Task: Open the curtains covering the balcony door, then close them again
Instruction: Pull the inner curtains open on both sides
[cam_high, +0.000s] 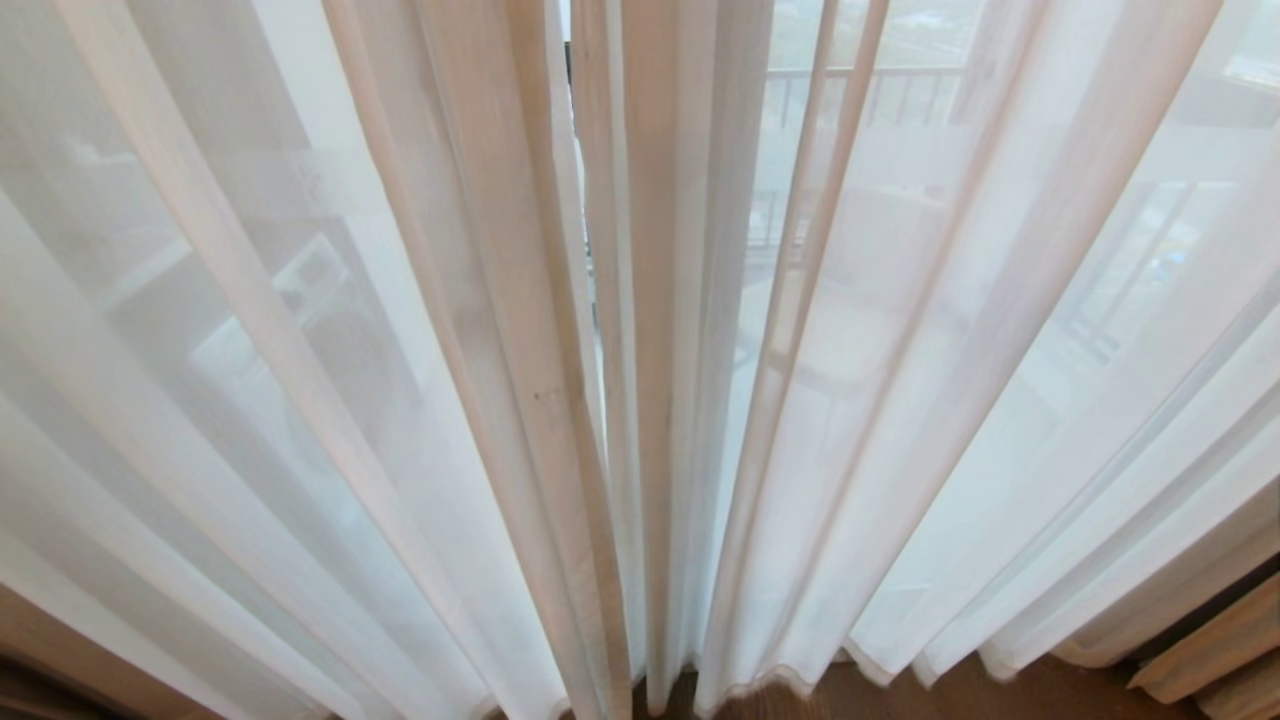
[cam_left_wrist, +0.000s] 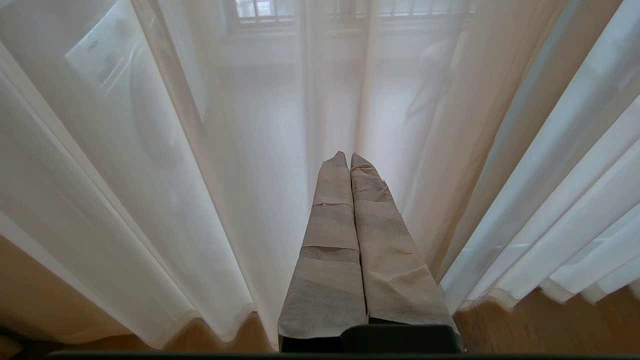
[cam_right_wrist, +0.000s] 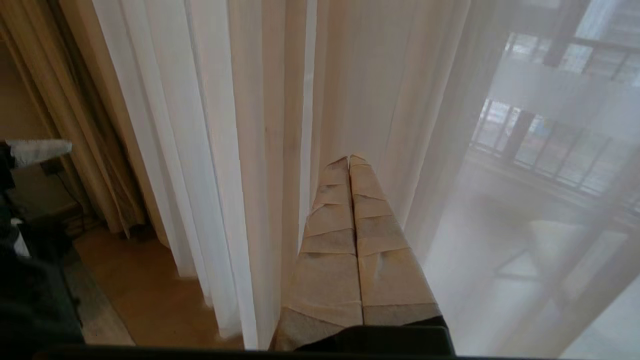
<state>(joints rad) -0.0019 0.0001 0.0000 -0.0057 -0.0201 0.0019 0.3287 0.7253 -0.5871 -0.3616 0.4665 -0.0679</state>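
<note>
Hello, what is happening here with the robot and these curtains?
The robot faces the white sheer curtains, which hang closed over the balcony door, with only a thin gap at the middle. Nothing is held. The right gripper, fingers shut, points at the sheer folds near that gap. The left gripper, also shut, points at the sheer.
</note>
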